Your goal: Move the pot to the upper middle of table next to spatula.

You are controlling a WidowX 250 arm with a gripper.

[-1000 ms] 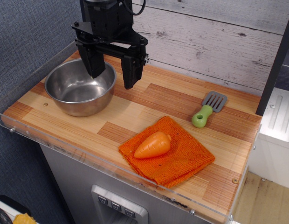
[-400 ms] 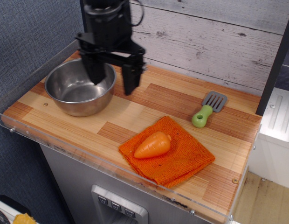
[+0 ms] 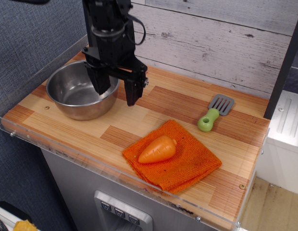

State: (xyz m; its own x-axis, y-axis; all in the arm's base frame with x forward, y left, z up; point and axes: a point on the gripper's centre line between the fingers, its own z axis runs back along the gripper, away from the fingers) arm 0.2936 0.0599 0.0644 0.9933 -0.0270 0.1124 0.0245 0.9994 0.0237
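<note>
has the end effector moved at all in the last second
Yes. The end effector has dropped lower, its open fingers now straddling the right rim of the pot, which has stayed put.

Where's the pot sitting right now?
The pot sits at the table's far left end in the camera view, with the open gripper straddling its right rim, far from the spatula.

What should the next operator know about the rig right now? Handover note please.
Hand: open, empty, one finger inside the steel pot's right rim, the other outside it, straddling the wall.
Pot: at the table's left end, not lifted.
Spatula: far right, green handle toward the front.
Plastic carrot lies on the orange cloth in front, off the likely path.
Done: approach to the rim.
Left: close on the rim, lift, carry right to the upper middle beside the spatula, release.
</note>
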